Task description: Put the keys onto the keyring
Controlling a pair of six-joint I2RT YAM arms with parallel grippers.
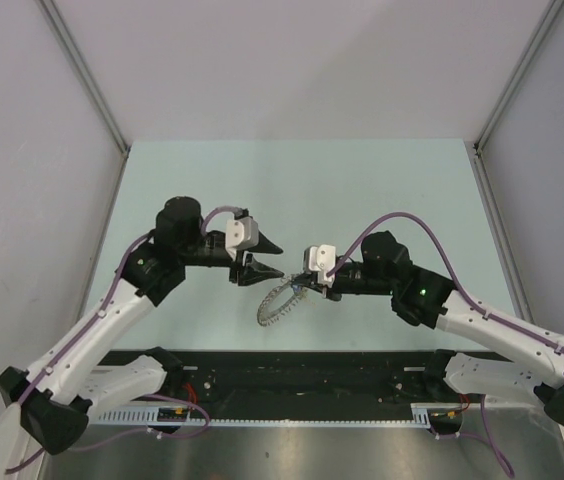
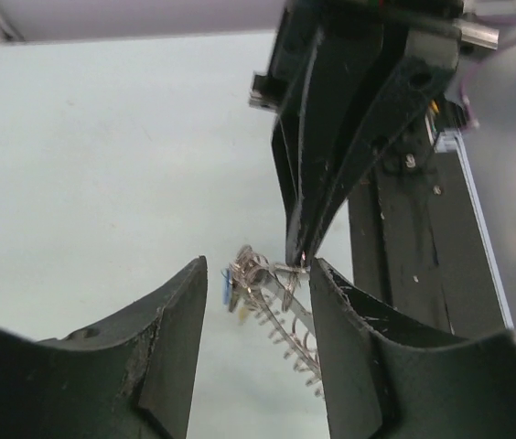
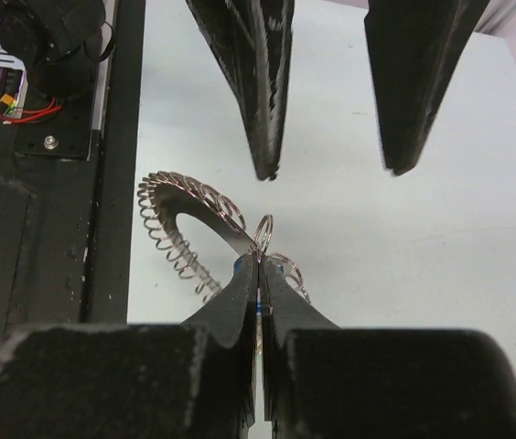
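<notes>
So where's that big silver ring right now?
Top view, near centre: the keyring is pinched at one edge by the right gripper, with the open left gripper close on its left.

The keyring partly vanishes behind the right jaws.

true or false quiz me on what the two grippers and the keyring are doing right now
1. The right gripper is shut on the keyring. True.
2. The left gripper is shut too. False: it is open, holding nothing.
3. The keyring lies at the far edge of the table. False: it is near the arm bases, between the grippers.
4. A small blue piece shows at the keyring. True.
</notes>
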